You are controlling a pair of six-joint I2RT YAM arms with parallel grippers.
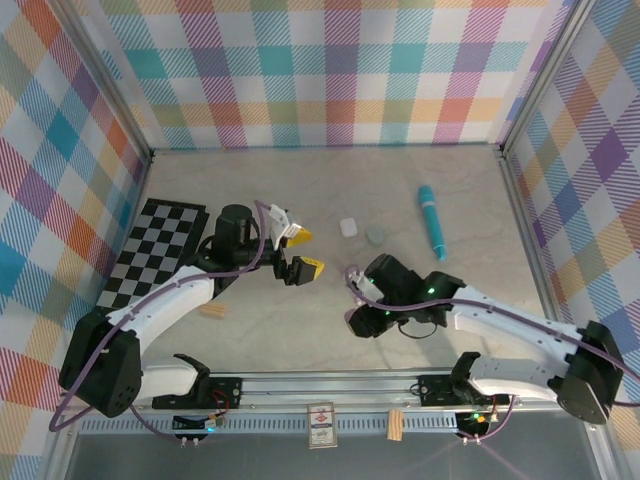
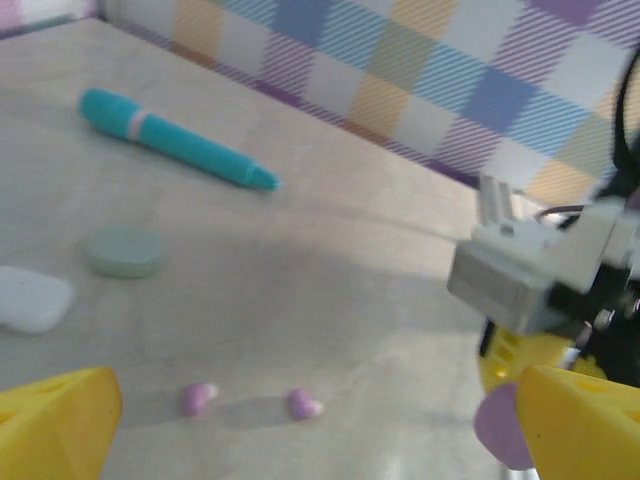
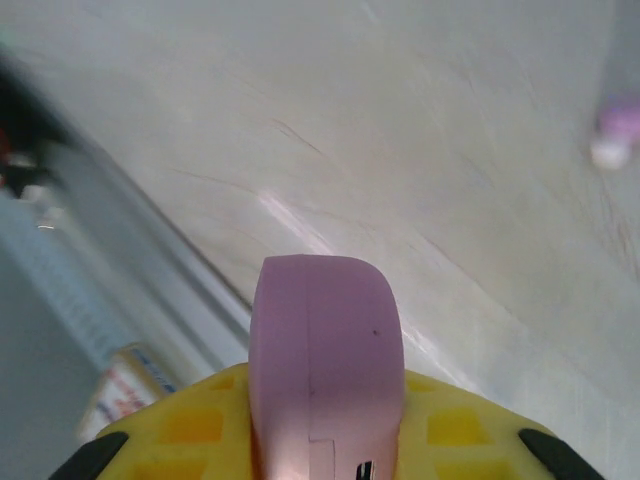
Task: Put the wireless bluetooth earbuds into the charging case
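Pink charging case [image 3: 325, 360] pinched edge-on between yellow fingers of right gripper [image 3: 325, 435], held above table [image 2: 350, 300].
Hold that clamp steady; bring wide-open left gripper [image 1: 300, 252] to case, leaving two pink earbuds [image 2: 304, 404] [image 2: 198, 398] lying loose on table just ahead, then pinch gently across case. Lid state: cannot tell.

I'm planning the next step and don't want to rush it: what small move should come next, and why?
Probably bring the open left gripper to the pink case: both earbuds lie loose on the table ahead of its empty jaws, while the right gripper holds the pink case.
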